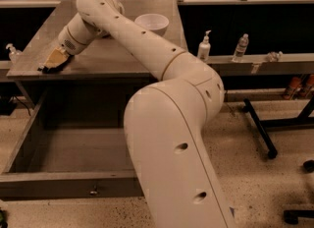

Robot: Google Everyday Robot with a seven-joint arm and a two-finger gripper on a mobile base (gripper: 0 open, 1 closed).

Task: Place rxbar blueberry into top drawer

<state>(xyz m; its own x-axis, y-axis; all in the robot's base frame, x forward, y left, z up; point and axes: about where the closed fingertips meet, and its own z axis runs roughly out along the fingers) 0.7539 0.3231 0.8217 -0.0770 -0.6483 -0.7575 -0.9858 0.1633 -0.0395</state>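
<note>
My gripper (51, 61) is low over the grey table top (113, 55), close to its front left edge, with the arm reaching across from the right. A small dark shape (43, 69) shows at the gripper's tip; it may be the rxbar blueberry, but I cannot tell for sure, nor whether it is held. The top drawer (29, 143) is pulled wide open below the table. Its front panel (49, 185) carries a small round metal knob (93, 190). The part of the drawer's inside that I can see holds nothing; the arm hides its right side.
A white bowl (152, 23) stands at the back of the table. A pump bottle (204, 45) and a water bottle (241, 46) stand on a ledge to the right. A small bottle (12, 52) is at the left. Black stand legs (260, 128) are on the floor at the right.
</note>
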